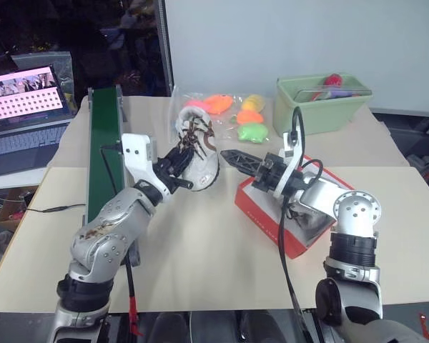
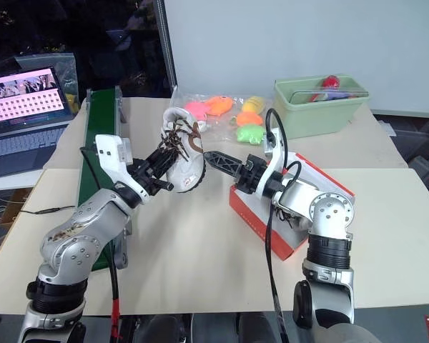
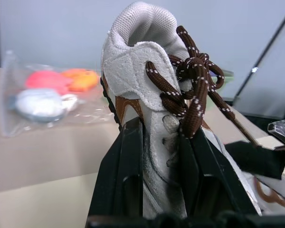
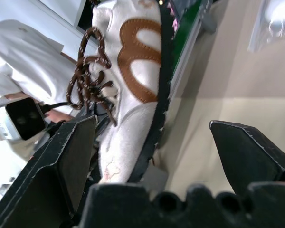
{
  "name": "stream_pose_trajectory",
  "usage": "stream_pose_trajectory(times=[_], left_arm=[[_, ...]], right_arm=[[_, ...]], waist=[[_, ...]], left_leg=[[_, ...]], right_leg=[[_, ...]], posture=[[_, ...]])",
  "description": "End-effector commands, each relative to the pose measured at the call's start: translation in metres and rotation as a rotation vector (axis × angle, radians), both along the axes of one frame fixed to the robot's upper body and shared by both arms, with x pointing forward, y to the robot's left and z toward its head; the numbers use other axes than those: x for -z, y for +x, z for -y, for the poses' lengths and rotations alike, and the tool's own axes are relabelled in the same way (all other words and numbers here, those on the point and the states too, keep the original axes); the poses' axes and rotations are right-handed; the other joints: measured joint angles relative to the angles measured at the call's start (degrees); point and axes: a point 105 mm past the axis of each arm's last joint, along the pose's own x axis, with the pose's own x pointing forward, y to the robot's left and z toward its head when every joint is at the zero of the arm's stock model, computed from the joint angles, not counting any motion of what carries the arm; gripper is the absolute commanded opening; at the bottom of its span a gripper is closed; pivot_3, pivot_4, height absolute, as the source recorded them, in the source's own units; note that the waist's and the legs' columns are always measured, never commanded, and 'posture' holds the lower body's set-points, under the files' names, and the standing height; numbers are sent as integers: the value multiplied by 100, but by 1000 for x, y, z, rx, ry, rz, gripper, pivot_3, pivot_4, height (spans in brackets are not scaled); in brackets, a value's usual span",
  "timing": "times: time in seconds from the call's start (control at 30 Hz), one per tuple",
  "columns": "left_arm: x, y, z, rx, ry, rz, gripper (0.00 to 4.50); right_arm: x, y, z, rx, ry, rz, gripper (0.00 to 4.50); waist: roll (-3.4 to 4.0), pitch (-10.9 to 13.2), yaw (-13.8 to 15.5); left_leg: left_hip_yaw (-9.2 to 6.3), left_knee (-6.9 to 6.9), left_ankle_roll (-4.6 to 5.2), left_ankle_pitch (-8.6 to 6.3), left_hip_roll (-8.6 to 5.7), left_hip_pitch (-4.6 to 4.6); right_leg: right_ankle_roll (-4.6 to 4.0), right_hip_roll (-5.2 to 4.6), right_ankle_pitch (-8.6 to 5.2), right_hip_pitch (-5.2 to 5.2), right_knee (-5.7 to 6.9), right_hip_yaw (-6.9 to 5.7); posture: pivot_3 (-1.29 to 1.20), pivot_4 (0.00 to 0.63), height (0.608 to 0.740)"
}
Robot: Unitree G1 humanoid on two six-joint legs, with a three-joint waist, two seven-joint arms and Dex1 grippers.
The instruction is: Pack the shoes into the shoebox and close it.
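A whitish-grey shoe [image 1: 202, 163] with dark brown laces and a brown side patch hangs tilted above the table, left of the shoebox. My left gripper [image 1: 177, 171] is shut on it; the left wrist view shows the black fingers [image 3: 126, 171] clamping the shoe [image 3: 147, 80] near its tongue. My right gripper [image 1: 232, 158] reaches level toward the shoe from the right and stands open; in the right wrist view its fingers [image 4: 69, 152] straddle the shoe's sole [image 4: 133, 71] without touching it. The orange-red shoebox [image 1: 261, 213] lies under my right forearm, its white inside partly hidden.
A pale green bin [image 1: 322, 107] stands at the back right. Clear bags of coloured toys [image 1: 229, 111] lie behind the shoe. A green conveyor [image 1: 104, 143] runs along the left, with a laptop [image 1: 25, 100] beyond it. A person in white [image 4: 23, 57] is at the near side of the table.
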Motion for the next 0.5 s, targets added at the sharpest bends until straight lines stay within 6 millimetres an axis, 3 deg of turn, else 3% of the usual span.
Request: stream_pose_trajectory(times=[0.03, 0.3, 0.5], left_arm=[[-18, -5, 13, 68, -2, 84, 1027], [-17, -13, 35, 174, 1, 86, 1027], [-18, -11, 32, 165, 9, 89, 1027]], right_arm=[[-19, -5, -8, -38, 32, 46, 4500], [-23, -3, -26, -69, 37, 34, 4500], [-26, 5, -22, -39, 87, 3, 4500]], waist=[[0, 0, -7], [0, 0, -5], [0, 0, -5]], left_leg=[[-1, 0, 0, 0, 0, -1], [-4, 0, 0, 0, 0, -3], [-4, 1, 0, 0, 0, -4]], right_leg=[[0, 0, 0, 0, 0, 0], [1, 0, 0, 0, -1, -3], [2, 0, 0, 0, 0, -3]], posture=[[0, 150, 729], [0, 150, 729], [0, 150, 729]])
